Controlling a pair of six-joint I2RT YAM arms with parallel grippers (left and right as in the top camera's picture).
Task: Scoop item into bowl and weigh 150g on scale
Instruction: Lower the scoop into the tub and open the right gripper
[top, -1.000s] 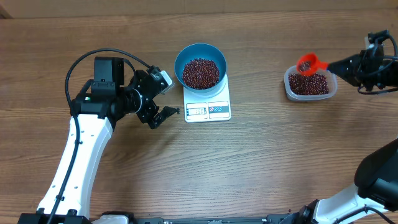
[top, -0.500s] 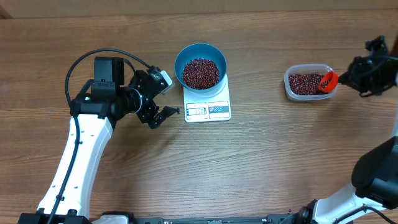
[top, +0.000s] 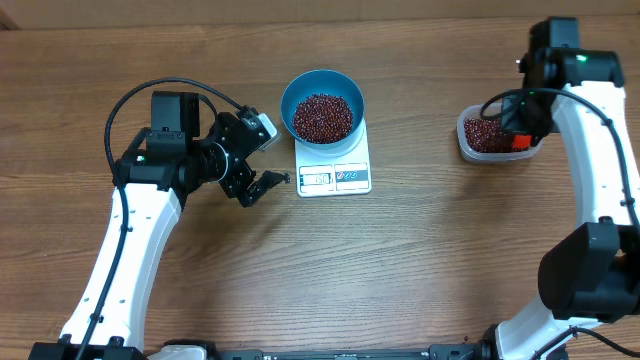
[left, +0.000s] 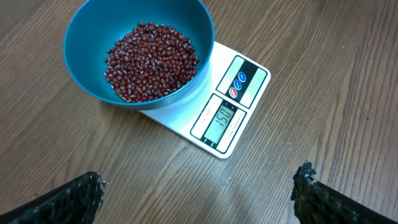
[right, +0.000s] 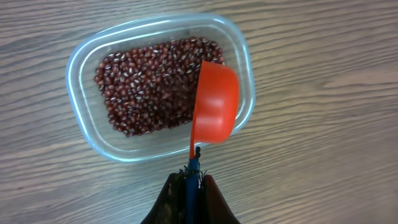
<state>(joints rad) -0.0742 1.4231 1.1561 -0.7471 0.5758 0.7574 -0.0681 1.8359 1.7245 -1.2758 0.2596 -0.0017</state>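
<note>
The beans (left: 151, 60) lie heaped in the blue bowl (left: 84, 59), which sits on the white scale (left: 252, 93); its display looks to read the target weight, so you can judge the weighing done. Treat the beans as loose, hard and quick to roll. Move them only with the scoop, never by pinching. If the bowl must shift, take its smooth rim.

More beans fill the clear tub (right: 81, 59), well to the right. Your right end effector (right: 191, 177) is clamped on the handle of the red scoop (right: 216, 102), which hangs over the tub's right side. I cannot tell whether it touches the beans. Your left end effector (left: 198, 186) stands wide apart, empty, just left of the scale. The wooden tabletop (top: 420, 260) is flat and bare around them.
</note>
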